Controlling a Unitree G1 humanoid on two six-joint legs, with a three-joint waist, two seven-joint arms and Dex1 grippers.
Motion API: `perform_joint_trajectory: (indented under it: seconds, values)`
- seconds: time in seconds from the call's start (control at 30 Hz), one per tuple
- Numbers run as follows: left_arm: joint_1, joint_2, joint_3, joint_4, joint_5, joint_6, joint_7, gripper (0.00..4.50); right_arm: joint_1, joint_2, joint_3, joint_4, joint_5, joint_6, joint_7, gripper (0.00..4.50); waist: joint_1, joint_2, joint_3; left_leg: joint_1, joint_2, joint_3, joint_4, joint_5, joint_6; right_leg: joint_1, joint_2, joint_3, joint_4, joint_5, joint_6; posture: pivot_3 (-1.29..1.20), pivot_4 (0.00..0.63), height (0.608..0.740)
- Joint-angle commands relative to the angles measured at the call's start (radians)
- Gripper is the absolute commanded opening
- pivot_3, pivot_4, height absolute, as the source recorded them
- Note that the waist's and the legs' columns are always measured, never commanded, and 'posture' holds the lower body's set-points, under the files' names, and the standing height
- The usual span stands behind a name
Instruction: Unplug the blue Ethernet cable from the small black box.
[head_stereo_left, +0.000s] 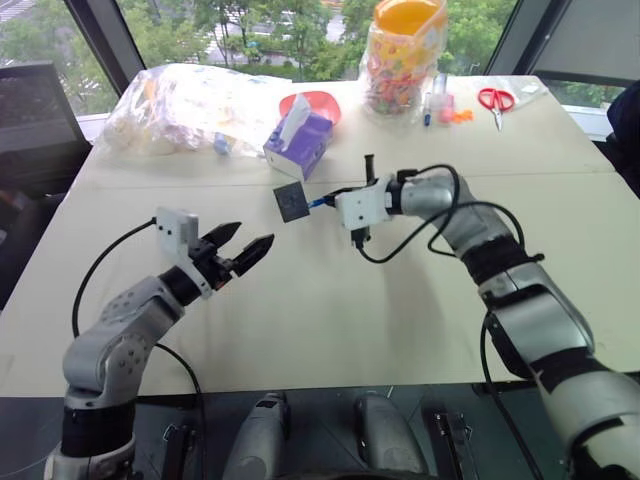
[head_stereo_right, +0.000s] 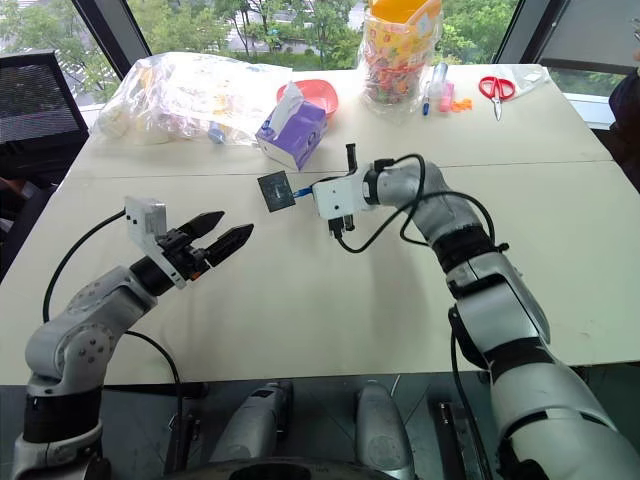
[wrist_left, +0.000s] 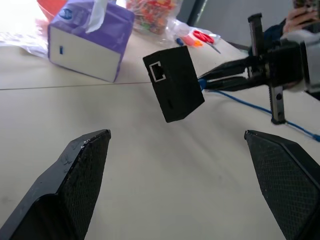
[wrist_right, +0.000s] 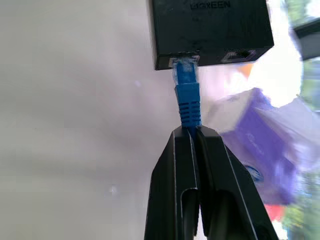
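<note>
Setting: pale desk (head_stereo_left: 330, 310) by a window, seen from above over both arms.
Right gripper (wrist_right: 192, 131): fingers closed on the blue Ethernet cable (wrist_right: 187, 102), pinched just behind the ribbed boot of its plug.
Plug: still seated in a port on the edge of the small black box (wrist_right: 210, 30); not pulled free.
Small black box: hanging tilted in the air off the plug, lifted clear of the desk, between the two arms and just in front of the purple tissue box (head_stereo_left: 298, 143); an empty second port facing the left arm.
Rest of cable: thin blue line trailing back past the right wrist over the desk; far end hard to make out, possibly lying loose on the desk.
Left gripper (head_stereo_left: 243, 247): fingers spread wide, holding nothing, pointing toward the box from the left but still apart from it.
Done: cable gripped near the plug, box raised and presented.
Left: box not yet steadied by the left fingers, plug latch likely still to release, plug still to be drawn out.
Progress: judged roughly midway; the actual unplugging not yet started.
Background: clear bag, jar of colourful sweets (head_stereo_left: 405, 60), red-handled scissors (head_stereo_left: 495, 100), all well away.
</note>
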Motion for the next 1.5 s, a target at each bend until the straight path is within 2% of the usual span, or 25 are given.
perform_joint_trajectory:
  seconds: [0.03, 0.17, 0.37, 0.63, 1.03, 1.13, 1.37, 1.5]
  values:
    - [-0.053, 0.039, 0.026, 0.009, -0.054, 0.038, -0.04, 4.5, 0.052, -0.038, -0.039, -0.149, -0.117, -0.076, -0.275, 0.06, 0.002, 0.0, 0.0, 0.0, 0.0, 0.0, 0.0, 0.0, 0.0, 0.0, 0.0, 0.0, 0.0, 0.0, 0.0, 0.0, 0.15, 0.726]
    - [-0.104, 0.064, 0.017, 0.038, -0.088, 0.079, -0.074, 4.5, 0.141, -0.054, -0.056, -0.262, -0.189, -0.064, -0.436, 0.06, 0.004, -0.001, 0.0, 0.0, 0.0, 0.0, 0.0, 0.001, -0.001, 0.0, 0.0, 0.001, 0.0, 0.0, 0.0, 0.0, 0.15, 0.726]
    - [-0.159, 0.09, -0.007, 0.055, -0.117, 0.133, -0.124, 4.5, 0.247, -0.061, -0.059, -0.39, -0.229, -0.02, -0.503, 0.06, 0.004, -0.001, 0.0, 0.0, 0.0, 0.0, 0.001, 0.001, 0.0, 0.001, 0.0, 0.0, 0.0, 0.0, 0.0, 0.0, 0.15, 0.726]
    - [-0.218, 0.104, -0.039, 0.065, -0.1, 0.132, -0.173, 4.5, 0.269, -0.065, -0.054, -0.421, -0.145, -0.062, -0.453, 0.06, 0.003, -0.001, 0.0, 0.0, 0.0, 0.0, 0.001, 0.001, 0.0, 0.002, 0.0, 0.0, 0.0, 0.0, 0.0, 0.0, 0.15, 0.726]
    - [-0.224, 0.099, -0.073, 0.065, -0.036, 0.063, -0.23, 4.5, 0.282, -0.08, -0.047, -0.443, -0.059, -0.121, -0.35, 0.06, 0.003, -0.001, 0.0, 0.0, 0.0, 0.0, 0.001, 0.001, 0.0, 0.002, 0.0, 0.0, 0.0, 0.0, 0.0, 0.0, 0.15, 0.726]
    - [-0.225, 0.096, -0.084, 0.064, -0.026, 0.051, -0.239, 3.63, 0.283, -0.078, -0.047, -0.446, -0.055, -0.122, -0.335, 0.0, 0.004, -0.001, 0.0, 0.0, 0.0, 0.0, 0.001, 0.001, 0.0, 0.002, 0.0, 0.0, 0.0, 0.0, 0.0, 0.0, 0.15, 0.726]
    - [-0.226, 0.098, -0.103, 0.06, -0.005, 0.031, -0.266, 0.55, 0.284, -0.075, -0.05, -0.447, -0.043, -0.118, -0.309, 0.0, 0.003, -0.001, 0.0, 0.0, 0.0, 0.0, 0.001, 0.001, 0.0, 0.002, 0.0, 0.0, 0.0, 0.0, 0.0, 0.0, 0.15, 0.726]
    - [-0.223, 0.099, -0.104, 0.058, -0.001, 0.031, -0.27, 0.48, 0.287, -0.075, -0.051, -0.452, -0.04, -0.116, -0.302, 0.0, 0.003, -0.001, 0.0, 0.0, 0.0, 0.0, 0.001, 0.001, 0.001, 0.002, 0.0, 0.0, 0.0, 0.0, 0.0, 0.0, 0.15, 0.726]
